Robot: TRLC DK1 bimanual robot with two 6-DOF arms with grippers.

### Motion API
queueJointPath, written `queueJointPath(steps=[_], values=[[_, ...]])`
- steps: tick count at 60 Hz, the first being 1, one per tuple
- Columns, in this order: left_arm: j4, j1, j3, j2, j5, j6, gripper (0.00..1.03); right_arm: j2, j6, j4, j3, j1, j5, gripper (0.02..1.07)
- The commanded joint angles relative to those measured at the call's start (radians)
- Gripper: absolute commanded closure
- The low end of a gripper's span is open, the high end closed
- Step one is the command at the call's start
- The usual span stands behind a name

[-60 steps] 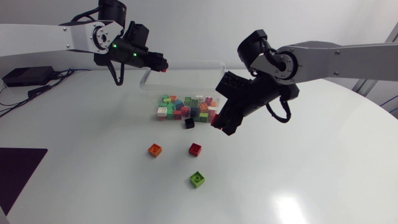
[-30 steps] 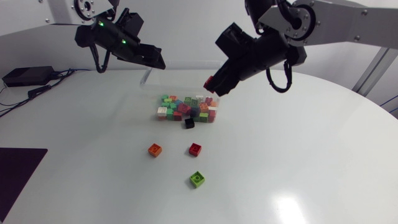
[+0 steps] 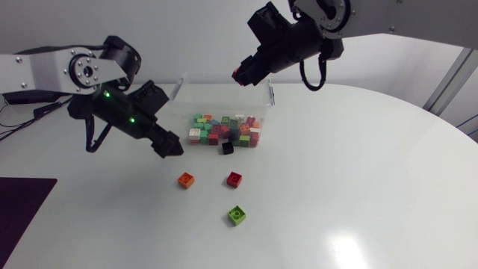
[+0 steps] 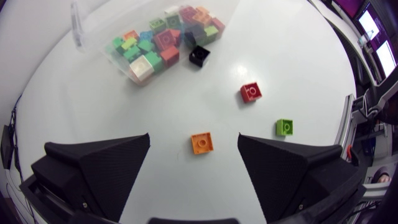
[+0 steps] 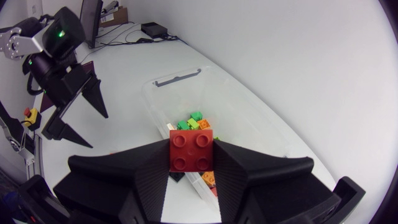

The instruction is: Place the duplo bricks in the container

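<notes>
Right wrist view: the right end effector (image 5: 191, 157) pinched a red brick (image 5: 192, 147) by its flat side walls over the container (image 5: 177, 78), near the table's far edge. The left end effector (image 4: 194, 137) was spread over an orange brick (image 4: 201, 142). The bricks were judged light, rigid and smooth, so opposite walls should be gripped squarely.

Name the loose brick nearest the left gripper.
The orange brick, just ahead of the left gripper; red brick, green brick and black brick lie farther off.
</notes>
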Motion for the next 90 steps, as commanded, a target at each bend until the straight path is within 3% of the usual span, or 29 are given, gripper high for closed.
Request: queueJointPath(steps=[1,16,41,45,47,49,52,65,90], values=[[0.008,0.004,-0.069,-0.028,-0.004,0.054,0.05,0.06,0.029,0.013,0.055,-0.008,0.002,0.8],[0.105,-0.029,-0.204,0.006,-0.038,0.079,0.05,0.163,0.052,0.022,0.162,-0.014,0.013,0.79],[0.203,-0.099,-0.259,0.087,-0.076,0.037,0.05,0.317,0.062,0.038,0.3,-0.022,0.093,0.77],[0.205,-0.104,-0.263,0.088,-0.078,0.033,0.05,0.344,0.069,0.033,0.335,-0.022,0.105,0.53],[0.206,-0.104,-0.263,0.09,-0.081,0.027,0.05,0.356,0.071,0.021,0.354,-0.022,0.111,0.31],[0.206,-0.102,-0.263,0.092,-0.084,0.022,0.05,0.359,0.072,0.01,0.361,-0.022,0.117,0.17],[0.206,-0.104,-0.265,0.093,-0.087,0.021,0.05,0.35,0.072,0.007,0.355,-0.019,0.122,0.09],[0.226,-0.11,-0.254,0.115,-0.101,0.002,0.06,0.19,0.068,0.007,0.196,-0.014,0.125,0.07],[0.258,-0.115,-0.144,0.24,-0.147,-0.108,0.12,-0.252,0.048,0.053,-0.367,0.023,0.13,0.07]])
